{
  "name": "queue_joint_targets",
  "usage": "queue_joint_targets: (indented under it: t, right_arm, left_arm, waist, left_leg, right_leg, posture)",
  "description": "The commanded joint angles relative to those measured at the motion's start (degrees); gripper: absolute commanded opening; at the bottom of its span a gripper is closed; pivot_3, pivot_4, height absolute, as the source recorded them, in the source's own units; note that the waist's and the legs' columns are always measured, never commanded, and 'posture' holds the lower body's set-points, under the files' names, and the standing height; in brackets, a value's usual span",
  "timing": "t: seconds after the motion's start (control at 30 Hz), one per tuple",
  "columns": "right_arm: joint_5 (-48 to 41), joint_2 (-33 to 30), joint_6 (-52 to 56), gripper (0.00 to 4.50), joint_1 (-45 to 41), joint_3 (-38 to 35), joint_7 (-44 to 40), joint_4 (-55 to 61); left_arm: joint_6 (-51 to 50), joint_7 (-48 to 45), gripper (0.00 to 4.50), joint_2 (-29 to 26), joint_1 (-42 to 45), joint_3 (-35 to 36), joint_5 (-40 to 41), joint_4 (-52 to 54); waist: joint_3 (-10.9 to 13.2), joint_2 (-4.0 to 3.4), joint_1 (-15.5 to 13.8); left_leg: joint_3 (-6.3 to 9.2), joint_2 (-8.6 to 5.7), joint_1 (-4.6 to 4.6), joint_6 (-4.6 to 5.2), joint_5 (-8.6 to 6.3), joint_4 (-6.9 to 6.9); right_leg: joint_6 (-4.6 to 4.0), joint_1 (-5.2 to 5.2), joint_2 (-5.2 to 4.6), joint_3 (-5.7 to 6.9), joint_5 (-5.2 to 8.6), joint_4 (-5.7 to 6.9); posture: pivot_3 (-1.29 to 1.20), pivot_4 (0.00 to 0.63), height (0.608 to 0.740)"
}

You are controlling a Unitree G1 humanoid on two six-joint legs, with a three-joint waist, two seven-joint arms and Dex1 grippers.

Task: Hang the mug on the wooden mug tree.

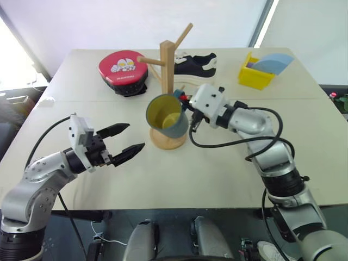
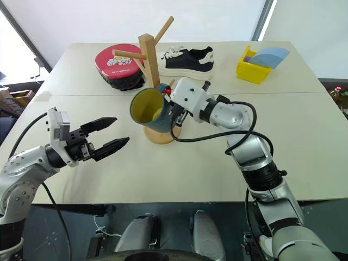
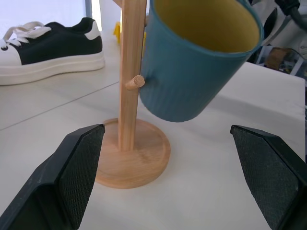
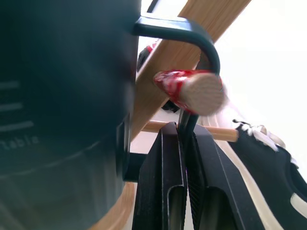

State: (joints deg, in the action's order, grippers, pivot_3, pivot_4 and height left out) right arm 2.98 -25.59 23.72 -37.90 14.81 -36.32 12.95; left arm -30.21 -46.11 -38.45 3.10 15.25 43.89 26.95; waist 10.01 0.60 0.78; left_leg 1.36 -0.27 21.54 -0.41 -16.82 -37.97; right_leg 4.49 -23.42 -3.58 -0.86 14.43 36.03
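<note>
surface: white table (image 1: pixel 81 179) | centre: wooden mug tree (image 1: pixel 168 103) | far edge: red case (image 1: pixel 124 70), black sneaker (image 1: pixel 197 63) | far right corner: yellow bin (image 1: pixel 255 74)

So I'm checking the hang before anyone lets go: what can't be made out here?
- Whether the red-tipped wooden peg is already inside the loop handle of the teal-blue ceramic mug: the right wrist view is blurred, and the mug hides it in the eye views.
- The right claw: the mug covers it in the eye views.
- The light-wood mug tree's top: cut off in the left wrist view.
</note>
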Motion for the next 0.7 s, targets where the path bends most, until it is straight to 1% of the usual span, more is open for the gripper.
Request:
queue_joint_targets:
  t: [0.03,0.07,0.17,0.27,0.37,0.5,0.63,0.7]
  right_arm:
    - [0.4,0.5,-1.6,0.1,-1.4,-0.8,0.6,0.6]
    - [0.1,0.7,-1.6,0.1,-1.4,-1.0,0.4,0.6]
    - [0.2,0.8,-2.0,0.97,-1.7,-1.5,0.8,0.6]
    - [0.9,-0.4,-2.9,2.38,-1.7,-2.2,1.0,1.4]
    - [-1.2,-3.3,-3.5,2.38,0.6,-5.5,-1.0,4.1]
    - [-7.3,-6.2,-5.9,2.38,7.1,-11.4,-4.4,7.2]
    - [-13.4,-6.2,-6.7,2.38,15.4,-19.0,-4.8,6.0]
    - [-14.9,-5.6,-7.5,2.38,18.2,-21.0,-4.1,4.9]
  left_arm:
    - [0.1,0.5,4.5,-1.0,0.4,2.2,1.1,2.6]
    - [0.1,0.6,4.5,-1.0,0.3,2.2,1.2,2.7]
    - [0.3,1.1,4.5,-0.9,0.3,2.1,1.2,2.8]
    - [0.4,1.5,4.5,-0.7,0.4,2.1,1.1,2.7]
    - [0.8,2.2,4.5,-0.3,0.4,1.9,0.5,2.0]
    - [2.4,4.8,4.5,2.0,0.2,2.3,-1.2,-1.5]
    - [7.0,8.3,4.5,4.7,-2.1,2.4,-7.8,-8.5]
    - [10.6,10.2,4.5,6.0,-2.2,2.6,-11.5,-11.4]
  waist:
    - [0.0,0.0,0.0]
    - [0.0,0.0,0.0]
    - [0.0,0.0,0.0]
    - [0.0,0.0,0.1]
    - [0.0,-0.01,0.0]
    - [0.0,0.02,-0.3]
    - [0.0,0.03,0.0]
    - [0.0,0.03,0.0]
  left_leg:
    - [0.0,0.0,0.0,0.0,0.0,0.0]
    - [0.0,0.0,0.0,0.0,0.0,0.0]
    - [0.0,0.0,-0.01,0.0,0.0,0.01]
    - [0.0,0.0,-0.01,0.0,0.0,0.01]
    - [0.0,0.0,0.0,0.0,0.0,0.02]
    - [0.03,-0.02,0.02,0.0,-0.01,0.03]
    - [-0.01,-0.02,-0.02,0.02,-0.01,0.06]
    - [-0.02,-0.01,-0.04,0.02,-0.01,0.1]
  right_leg:
    - [0.0,0.0,0.0,0.0,0.0,0.0]
    - [0.0,0.0,0.0,0.0,0.0,0.0]
    - [0.0,-0.01,0.0,0.0,0.0,0.0]
    - [0.0,-0.01,0.0,0.0,0.0,0.0]
    - [-0.01,-0.01,0.0,0.0,0.0,0.0]
    - [0.0,0.06,-0.03,0.03,0.0,-0.09]
    - [0.0,0.08,-0.03,0.0,0.0,-0.13]
    - [0.0,0.06,-0.01,0.0,0.0,-0.1]
  posture:
    - [0.0,0.15,0.735]
    - [0.0,0.15,0.735]
    - [0.0,0.15,0.735]
    - [0.0,0.15,0.735]
    - [0.0,0.15,0.735]
    - [0.0,0.15,0.735]
    - [0.0,0.15,0.735]
    - [0.0,0.15,0.735]
